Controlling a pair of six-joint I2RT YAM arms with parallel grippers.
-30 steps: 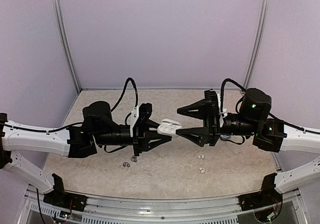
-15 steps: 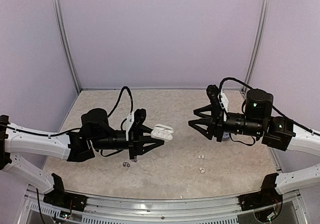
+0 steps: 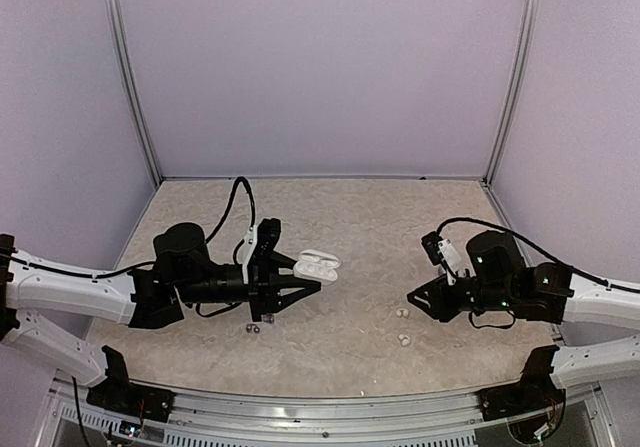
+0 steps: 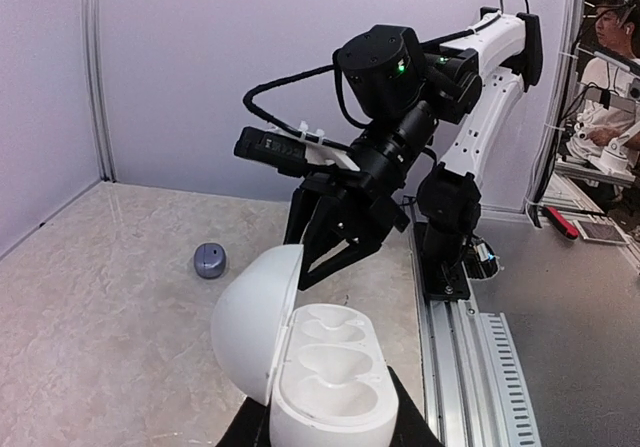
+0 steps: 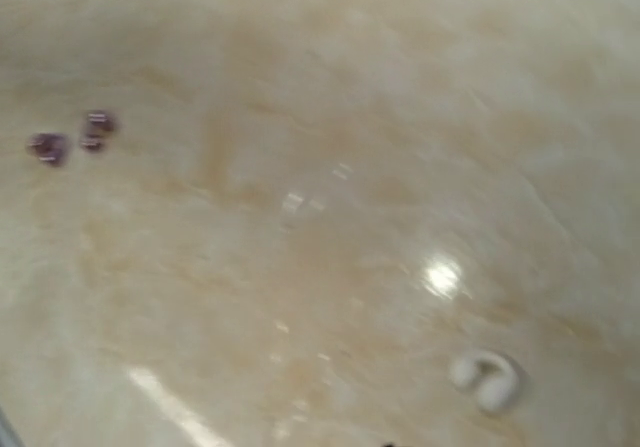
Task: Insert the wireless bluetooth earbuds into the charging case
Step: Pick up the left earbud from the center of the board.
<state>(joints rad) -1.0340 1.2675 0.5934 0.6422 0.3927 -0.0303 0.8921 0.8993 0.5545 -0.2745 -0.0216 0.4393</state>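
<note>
Two white buds [image 3: 402, 314] loose; open case [image 3: 322, 262] in L gripper [image 3: 314, 273].

The beige marbled table [image 3: 350, 217] carries two white earbuds [image 3: 402, 313], two dark earbuds [image 5: 45, 147] and a small purple-grey case [image 4: 209, 260].

We see a beige, marbled desk [image 3: 350, 217] closed in by pale lilac walls [image 3: 320, 67], with a metal post [image 3: 128, 77] at the back left corner and a second post [image 3: 512, 77] at the back right. A slotted metal rail [image 3: 330, 417] runs along its near edge. In the left wrist view, a person [image 4: 605, 37] in a light top sits beyond the desk, partly cut off.
</note>
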